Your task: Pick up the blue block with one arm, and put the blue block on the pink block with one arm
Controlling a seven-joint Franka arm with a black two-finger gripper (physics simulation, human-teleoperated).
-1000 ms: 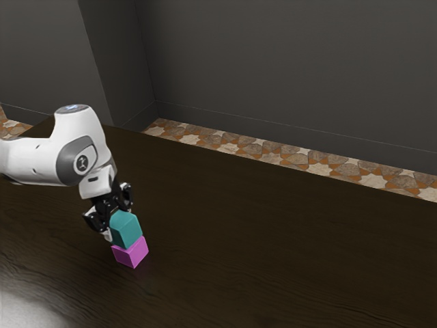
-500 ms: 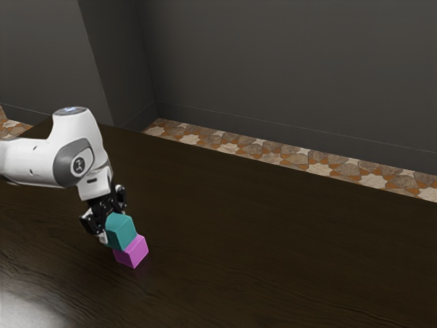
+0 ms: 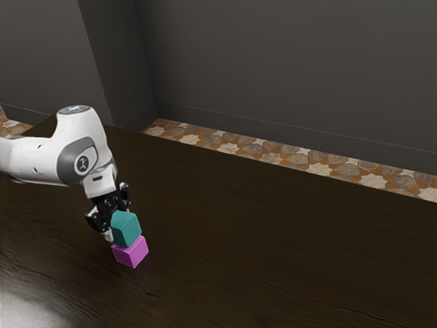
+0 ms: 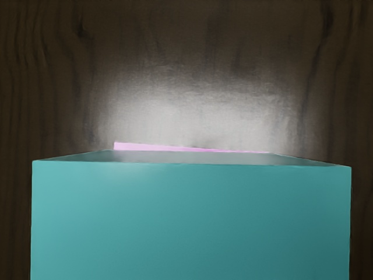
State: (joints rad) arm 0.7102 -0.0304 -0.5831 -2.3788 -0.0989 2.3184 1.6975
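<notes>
In the exterior view the blue-green block (image 3: 127, 228) rests on top of the pink block (image 3: 130, 253), near the dark table's front left. My gripper (image 3: 116, 229) comes down from the upper left and is shut on the blue block, one finger on its left side and the other hidden behind it. The wrist view has the blue block (image 4: 191, 221) large just under my hand. A thin strip of the pink block (image 4: 175, 147) peeks out past its far edge.
The dark wooden table (image 3: 273, 232) stretches wide to the exterior view's right of the two blocks. A patterned floor strip (image 3: 293, 157) and dark walls lie behind it. A bright glare patch (image 4: 192, 111) sits on the wood beyond the blocks.
Half a second ago the blue block sat lower and to the left against the pink block. My hand has since moved it up and right, so it is on top again.
</notes>
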